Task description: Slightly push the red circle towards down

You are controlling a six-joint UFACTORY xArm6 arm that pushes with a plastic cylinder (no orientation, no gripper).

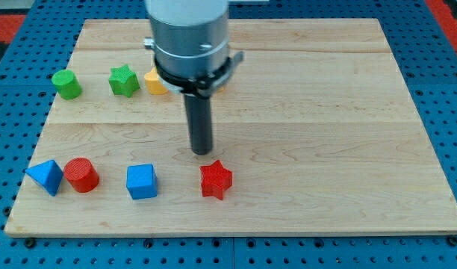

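The red circle (81,175) lies on the wooden board (325,134) near the view's bottom left, between a blue triangle (46,177) on its left and a blue cube (142,181) on its right. My tip (203,152) is at the board's middle, far to the right of the red circle and slightly above it. The tip stands just above a red star (216,180), a small gap apart.
A green circle (67,84) and a green star (124,81) sit at the upper left. A yellow block (154,81) next to them is partly hidden by the arm's grey body (190,37). A blue pegboard surrounds the board.
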